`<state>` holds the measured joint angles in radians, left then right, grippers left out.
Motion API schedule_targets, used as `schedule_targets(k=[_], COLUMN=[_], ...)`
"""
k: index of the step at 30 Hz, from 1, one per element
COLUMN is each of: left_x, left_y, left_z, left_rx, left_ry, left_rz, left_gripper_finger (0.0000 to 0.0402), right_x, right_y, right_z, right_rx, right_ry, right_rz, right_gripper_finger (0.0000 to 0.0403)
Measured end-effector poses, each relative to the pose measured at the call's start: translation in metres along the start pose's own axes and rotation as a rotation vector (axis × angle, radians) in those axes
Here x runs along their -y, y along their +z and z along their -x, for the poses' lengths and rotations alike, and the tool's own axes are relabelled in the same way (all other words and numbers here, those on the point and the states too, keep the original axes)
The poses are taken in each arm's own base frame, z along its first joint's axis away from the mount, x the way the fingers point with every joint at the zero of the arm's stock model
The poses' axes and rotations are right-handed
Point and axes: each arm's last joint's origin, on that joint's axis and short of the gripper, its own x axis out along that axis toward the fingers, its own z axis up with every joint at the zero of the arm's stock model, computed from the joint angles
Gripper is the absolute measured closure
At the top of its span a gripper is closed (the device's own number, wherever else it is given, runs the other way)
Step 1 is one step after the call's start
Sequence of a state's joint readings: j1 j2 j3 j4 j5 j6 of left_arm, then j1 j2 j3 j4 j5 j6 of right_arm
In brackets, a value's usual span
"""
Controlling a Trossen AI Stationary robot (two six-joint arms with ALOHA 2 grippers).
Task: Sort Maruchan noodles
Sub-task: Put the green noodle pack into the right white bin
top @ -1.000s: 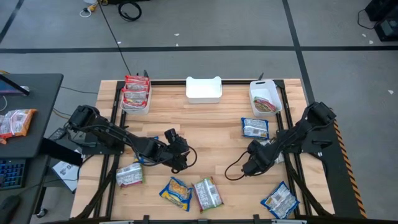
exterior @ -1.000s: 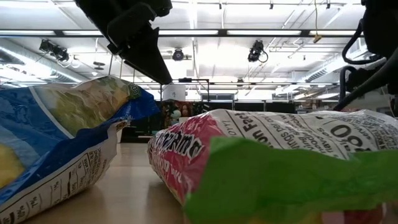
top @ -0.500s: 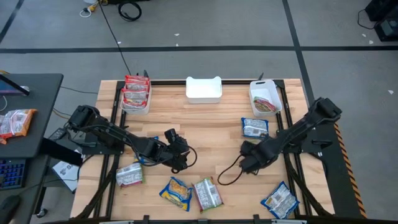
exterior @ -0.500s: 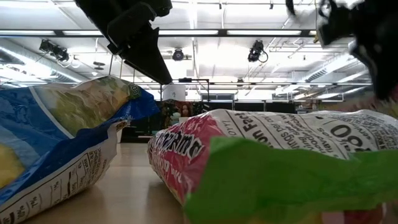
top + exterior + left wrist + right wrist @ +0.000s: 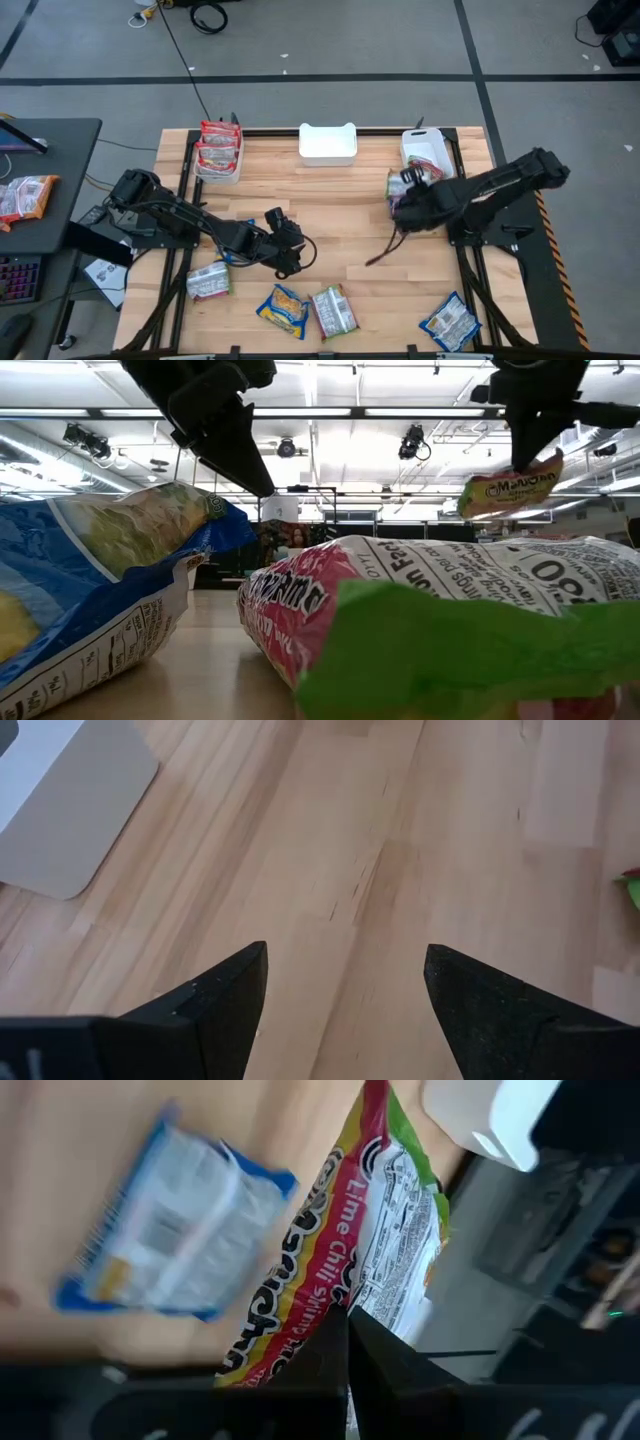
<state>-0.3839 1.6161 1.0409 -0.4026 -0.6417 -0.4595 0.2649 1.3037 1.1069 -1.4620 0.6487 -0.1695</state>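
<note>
Crinkly plastic lime-chili packet (image 5: 372,1270) hangs pinched in the closed right gripper (image 5: 402,203) near the table's (image 5: 350,190) right edge; an edge-only pinch may slip. Left gripper (image 5: 345,990) gapes empty.

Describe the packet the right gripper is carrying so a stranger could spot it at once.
Start at the white bin at the table's far right corner. Just in front of it, the right gripper is shut on a Lime Chili packet hanging in the air. It alone is off the table, green-and-red beside a blue packet.
</note>
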Motion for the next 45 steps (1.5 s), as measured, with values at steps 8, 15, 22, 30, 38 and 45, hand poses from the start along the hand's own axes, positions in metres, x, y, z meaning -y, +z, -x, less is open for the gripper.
schedule_targets(k=[8,15,22,30,38,45], left_x=[0.000,-0.002,-0.013,-0.017,-0.025,-0.043], left_y=[-0.001,0.001,0.013,0.017,0.016,0.024], left_z=[0.000,0.004,0.033,0.059,0.052,0.050], left_rx=[-0.021,-0.008,0.080,0.164,0.098,0.095], left_ry=[-0.013,-0.021,-0.048,-0.041,-0.038,-0.037], left_rz=[-0.008,-0.050,-0.010,-0.011,-0.010,0.009], left_gripper_finger=[0.0127,0.0127,0.0127,0.0127,0.0128,0.0157], right_x=[0.038,0.067,0.074,0.059,0.068,0.075], right_y=[-0.025,-0.055,-0.067,-0.068,-0.085,-0.100], right_z=[-0.012,-0.022,-0.052,-0.101,-0.104,-0.111], right_rx=[-0.011,-0.057,-0.159,-0.200,-0.183,-0.063], right_ry=[-0.068,-0.122,-0.169,-0.154,-0.197,-0.106], right_rz=[-0.041,-0.206,-0.270,-0.257,-0.309,-0.402], right_gripper_finger=[0.0401,0.0402,0.0402,0.0402,0.0402,0.0402])
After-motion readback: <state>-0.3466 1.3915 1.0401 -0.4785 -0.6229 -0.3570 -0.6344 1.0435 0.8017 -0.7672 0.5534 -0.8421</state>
